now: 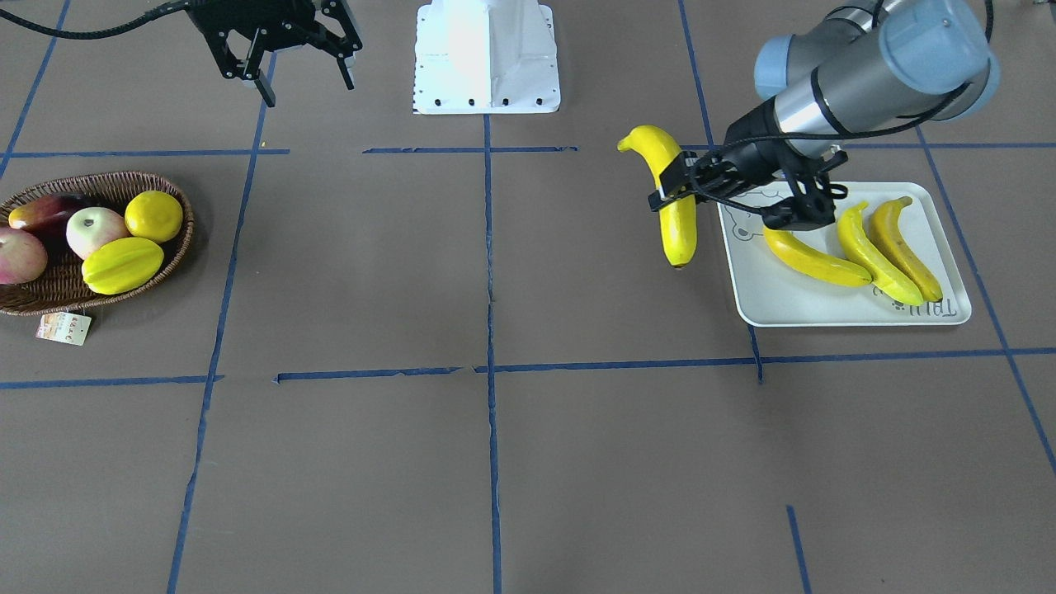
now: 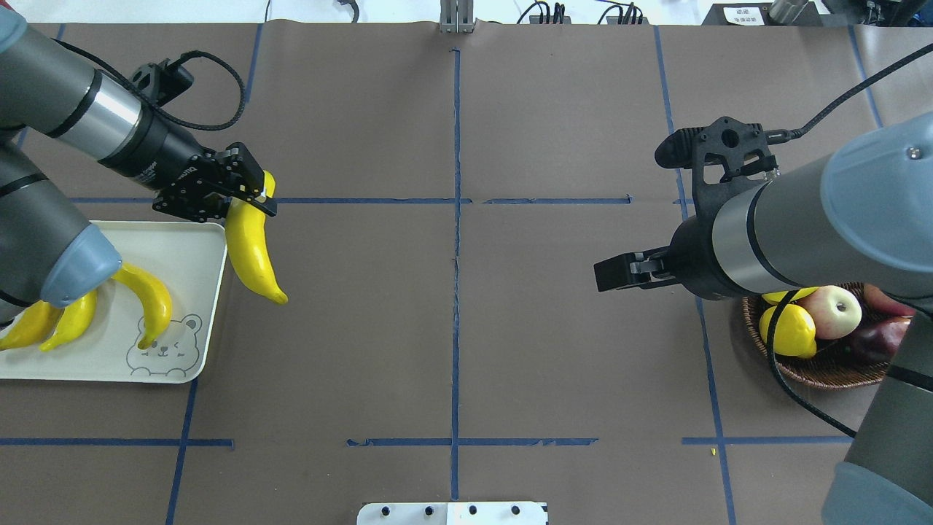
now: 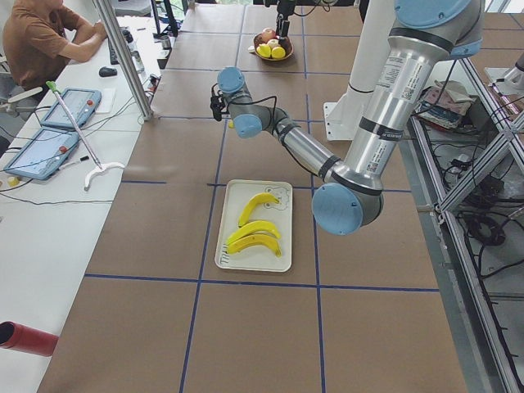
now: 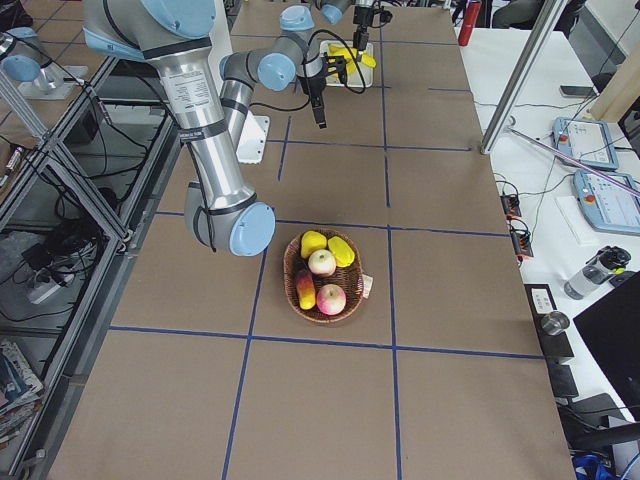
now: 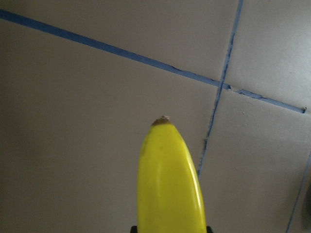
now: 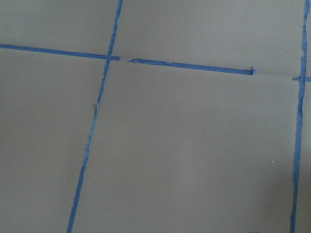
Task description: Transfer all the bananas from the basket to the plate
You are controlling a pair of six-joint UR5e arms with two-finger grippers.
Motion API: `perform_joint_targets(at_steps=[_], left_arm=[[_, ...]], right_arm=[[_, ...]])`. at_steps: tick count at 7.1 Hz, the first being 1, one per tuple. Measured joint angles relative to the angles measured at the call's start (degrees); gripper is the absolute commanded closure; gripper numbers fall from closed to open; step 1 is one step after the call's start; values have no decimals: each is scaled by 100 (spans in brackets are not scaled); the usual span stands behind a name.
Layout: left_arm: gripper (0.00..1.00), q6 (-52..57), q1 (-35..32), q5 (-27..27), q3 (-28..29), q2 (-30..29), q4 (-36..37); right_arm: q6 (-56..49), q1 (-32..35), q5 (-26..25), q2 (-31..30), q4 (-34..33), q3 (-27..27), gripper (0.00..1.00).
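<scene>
- Exterior front-facing: the left end effector (image 1: 672,188) is closed across the middle of the fourth banana (image 1: 681,235). The fruit is carried nearly upright above the counter (image 1: 495,478), just beside the plate (image 1: 771,297) and not yet over it. The mid-length grip is judged to have been chosen so that the fruit hangs balanced. On the plate, three bananas (image 1: 874,256) are laid side by side, and the side nearest the carried fruit is left bare, presumably as room for the last one. The right end effector (image 1: 297,74) is moving near the robot's base with its jaws spread wide and nothing held. In the basket (image 1: 49,301) only a star fruit (image 1: 122,264), a citrus fruit (image 1: 153,215), apples (image 1: 97,231) and a dark red fruit are seen.
- Overhead exterior: the carried fruit is shown past the plate's edge, over bare counter, its lower tip curving away from the plate. The right end effector is viewed side-on, so its opening cannot be read here.
- Exterior left: the loaded plate is seen, with the left arm stretched beyond it. The grip is too small to judge.
- Exterior right: no long yellow fruit is seen in the basket.
- Left wrist-mounted: the dark tip is framed below blue tape (image 5: 121,51).
- Right wrist-mounted: only counter and tape are shown.
</scene>
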Motion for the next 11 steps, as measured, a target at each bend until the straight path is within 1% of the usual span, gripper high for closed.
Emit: perform_joint_targets(at_steps=[1, 2, 3, 5, 6, 7, 9, 11], left_arm=[[100, 651, -120, 90, -112, 62, 634], [100, 1255, -178, 327, -271, 81, 1309], [100, 1906, -196, 684, -511, 82, 2069], [100, 3090, -174, 1710, -1047, 104, 3604], [100, 3462, -138, 2127, -1122, 175, 4053], [100, 3632, -17, 2437, -1069, 317, 4239], [100, 3699, 403, 3020, -665, 406, 4309], [100, 3717, 570, 3374, -193, 346, 4280]], right_arm=[[-3, 57, -1, -33, 0, -25, 0], [-4, 92, -6, -56, 0, -35, 0], [-2, 120, -14, -80, 0, -46, 0], [2, 132, -38, -116, 2, -103, 0], [0, 131, -43, -121, 8, -149, 0], [2, 132, -45, -126, 17, -188, 0], [-2, 137, -46, -127, 34, -216, 0], [-4, 136, -48, -125, 43, -220, 0]])
